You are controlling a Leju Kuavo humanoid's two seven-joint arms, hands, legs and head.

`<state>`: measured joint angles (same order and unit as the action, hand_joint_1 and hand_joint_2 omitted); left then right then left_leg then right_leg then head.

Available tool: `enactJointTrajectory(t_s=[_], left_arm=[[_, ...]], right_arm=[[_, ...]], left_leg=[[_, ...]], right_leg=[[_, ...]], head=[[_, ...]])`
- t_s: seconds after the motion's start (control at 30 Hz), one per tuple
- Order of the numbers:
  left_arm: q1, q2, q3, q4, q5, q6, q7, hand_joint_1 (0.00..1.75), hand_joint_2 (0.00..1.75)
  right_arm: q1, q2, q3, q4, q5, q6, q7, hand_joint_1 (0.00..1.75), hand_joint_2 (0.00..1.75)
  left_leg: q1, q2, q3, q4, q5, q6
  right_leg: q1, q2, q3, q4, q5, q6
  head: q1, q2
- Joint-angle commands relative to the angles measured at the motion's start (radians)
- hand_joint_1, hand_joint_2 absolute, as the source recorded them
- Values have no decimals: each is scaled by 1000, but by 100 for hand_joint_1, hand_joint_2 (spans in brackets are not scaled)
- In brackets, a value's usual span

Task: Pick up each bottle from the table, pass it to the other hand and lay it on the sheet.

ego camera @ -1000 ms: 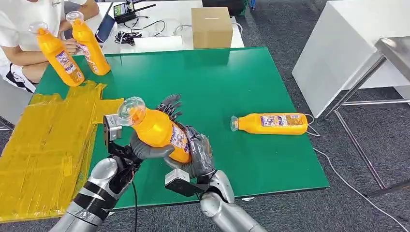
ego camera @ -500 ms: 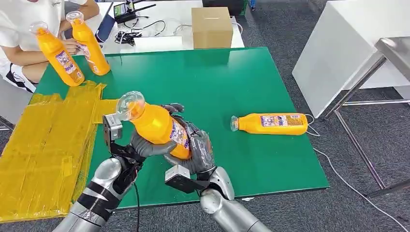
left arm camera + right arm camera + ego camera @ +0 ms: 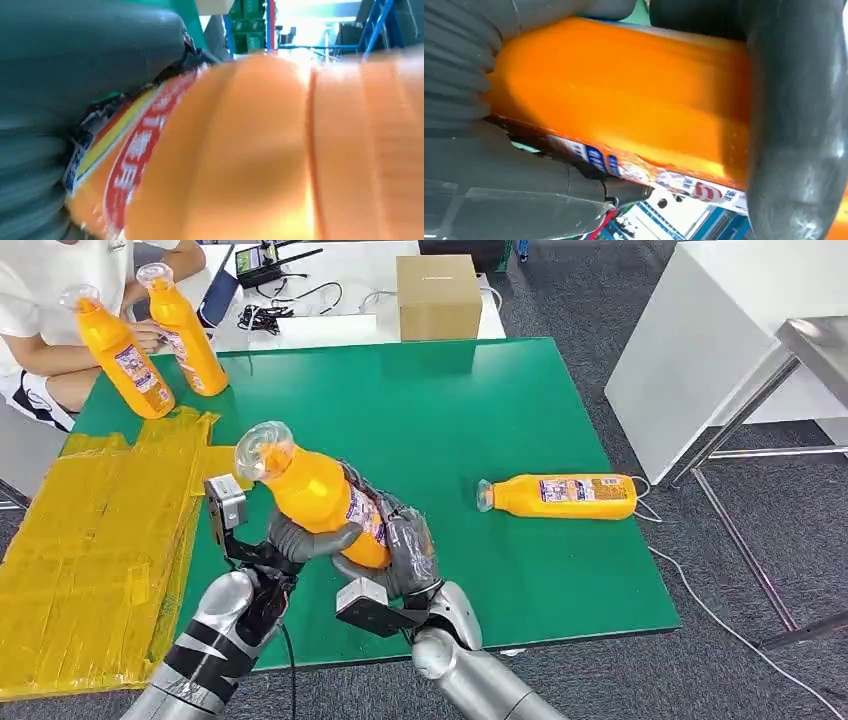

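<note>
Nearest the robot, both hands meet over the front part of the green table (image 3: 520, 410) around one orange bottle (image 3: 320, 502). The left hand (image 3: 300, 540) grasps it from below, its thick grey thumb curled across the body, and the right hand (image 3: 405, 550) wraps the lower, labelled end. The bottle is lifted clear of the table and tilted, its clear cap pointing up and towards the robot's left.

The left wrist view adds what the head view cannot: the bottle's orange wall (image 3: 280, 150) pressed close against the grey ribbed cover of the hand (image 3: 55, 100), with a red and yellow label edge between them. The right wrist view shows the same bottle (image 3: 624, 100) clamped between that hand's ribbed cover (image 3: 459, 65) and a dark finger arching over it, the blue and white label on the far side.

Just to the robot's left of the hands lies the yellow sheet (image 3: 90, 540), crumpled and taped, covering that end of the table. Further right a second bottle (image 3: 560, 496) lies on its side on the green surface, cap towards the hands.

At the far left corner two more bottles (image 3: 150, 330) stand upright, a person sitting behind them. Beyond stands a cardboard box (image 3: 437, 295) on a white table (image 3: 330, 285) with cables. The floor is grey carpet (image 3: 600, 290).
</note>
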<state>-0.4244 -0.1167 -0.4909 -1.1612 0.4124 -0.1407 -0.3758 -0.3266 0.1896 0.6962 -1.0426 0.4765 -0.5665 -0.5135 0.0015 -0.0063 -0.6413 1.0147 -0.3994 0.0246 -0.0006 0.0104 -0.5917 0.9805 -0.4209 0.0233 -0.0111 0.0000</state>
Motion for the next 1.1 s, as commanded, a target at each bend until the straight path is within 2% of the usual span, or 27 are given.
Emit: enactJointTrajectory(t_s=[0.03, 0.07, 0.13, 0.2, 0.23, 0.3, 0.37, 0.4, 0.43, 0.5, 0.57, 0.6, 0.67, 0.77, 0.8, 0.9, 0.93, 0.97, 1.03, 1.07, 1.1], left_arm=[[-41, 37, 124, 71, -5, 116, 6, 175, 175], [-41, 47, 136, 70, -53, 185, -18, 175, 175], [-43, 66, 173, 80, -79, 227, -25, 175, 175], [-43, 68, 192, 87, -78, 210, -23, 175, 175], [-43, 68, 192, 87, -78, 210, -23, 175, 175], [-38, 71, 206, 87, -72, 210, -22, 175, 175], [-28, 95, 243, 80, -93, 239, -38, 175, 175], [-25, 106, 259, 77, -116, 259, -45, 175, 175], [-26, 121, 275, 78, -226, 349, -75, 175, 175], [-29, 128, 299, 82, -303, 376, -76, 175, 175], [-51, 152, 287, 122, -478, 504, -77, 175, 175], [-80, 182, 260, 173, -658, 621, -48, 175, 175], [-104, 187, 286, 205, -704, 612, -49, 175, 175], [-177, 267, 201, 364, -1190, 780, 145, 175, 175], [-204, 285, 199, 427, -1337, 783, 219, 175, 175], [-237, 287, 239, 507, -1385, 784, 184, 175, 175], [-271, 316, 183, 579, -1579, 744, 321, 175, 175], [-286, 323, 191, 614, -1617, 698, 339, 175, 175], [-319, 338, 203, 697, -1648, 633, 338, 175, 175], [-326, 346, 206, 717, -1659, 628, 340, 175, 175], [-329, 348, 210, 728, -1658, 634, 331, 175, 175]], right_arm=[[38, -57, 88, -136, -103, 122, -37, 0, 175], [65, -83, 76, -225, -116, 132, -33, 0, 175], [98, -126, 45, -348, -137, 165, -3, 0, 175], [110, -140, 32, -389, -133, 186, 16, 0, 175], [110, -140, 32, -389, -133, 186, 16, 0, 175], [111, -144, 23, -391, -133, 185, 16, 0, 175], [140, -176, -20, -467, -159, 204, 21, 0, 175], [156, -190, -40, -504, -162, 212, 23, 0, 175], [185, -202, -78, -553, -150, 212, 22, 0, 175], [211, -208, -112, -594, -136, 226, 23, 0, 175], [235, -217, -140, -629, -127, 214, 17, 0, 175], [251, -223, -162, -658, -120, 208, 14, 0, 175], [259, -227, -180, -686, -115, 219, 18, 0, 175], [280, -219, -225, -712, -106, 217, 8, 0, 175], [280, -217, -239, -718, -115, 230, -1, 0, 175], [284, -211, -262, -726, -116, 248, -5, 0, 175], [282, -209, -272, -727, -114, 246, -9, 0, 175], [280, -211, -277, -730, -123, 261, -6, 0, 175], [280, -210, -296, -739, -180, 309, -6, 0, 175], [277, -208, -300, -738, -186, 317, -8, 0, 175], [277, -206, -302, -738, -186, 318, -8, 0, 175]], left_leg=[[1, 3, 4, 0, -2, -1], [1, 4, 6, 0, -3, -2], [1, 1, 5, 0, -2, -2], [0, 0, 5, 0, -2, -1], [0, 4, 5, -1, -2, -1], [1, 0, 5, 0, -2, -1], [1, -1, 1, 0, 0, -1], [1, -1, 5, 0, -2, -1], [1, 1, 3, 0, -1, -1], [0, 0, 4, 0, -1, -1], [0, 0, 5, 0, -2, -2], [0, 0, 3, 0, -1, -2], [0, -2, 3, 0, -1, -2], [1, -3, 3, 0, -1, -2], [0, -2, 4, 0, -1, -2], [1, 0, 5, 0, -1, -2], [1, 1, 7, 0, -2, -3], [1, 2, 8, 0, -3, -3], [2, 4, 9, 1, -3, -3], [1, 1, 3, 0, 0, -2], [1, 1, 4, 0, 0, -3]], right_leg=[[1, 2, 3, 0, -1, 0], [1, 2, 5, -1, -2, 0], [1, -1, 4, 0, -2, 0], [0, -1, 5, 0, -2, 0], [0, 3, 3, -1, -1, 0], [1, -2, 4, 0, -2, 0], [0, -3, 1, -1, -1, 0], [0, -2, 4, -1, -2, 0], [0, -1, 3, -1, -2, 0], [0, -3, 4, -1, -2, 0], [1, -3, 5, -1, -3, -1], [0, -3, 3, 0, -2, -1], [0, -5, 3, 0, -2, -1], [0, -4, 3, 0, -2, -1], [0, -4, 3, 0, -2, -1], [1, -2, 4, 0, -2, -1], [1, -2, 5, 0, -2, -1], [1, -1, 7, 0, -3, -1], [1, -1, 7, 1, -3, -2], [1, -2, 2, 0, -2, -1], [1, -1, 3, 0, -2, -1]], head=[[0, 0], [0, 0], [0, 0], [0, 0], [-2, 0], [-1, 0], [0, 0], [0, 0], [0, 0], [0, 0], [0, 0], [0, 0], [0, 0], [0, 0], [0, 0], [0, 0], [0, 0], [0, 0], [0, 0], [0, 0], [0, 0]])
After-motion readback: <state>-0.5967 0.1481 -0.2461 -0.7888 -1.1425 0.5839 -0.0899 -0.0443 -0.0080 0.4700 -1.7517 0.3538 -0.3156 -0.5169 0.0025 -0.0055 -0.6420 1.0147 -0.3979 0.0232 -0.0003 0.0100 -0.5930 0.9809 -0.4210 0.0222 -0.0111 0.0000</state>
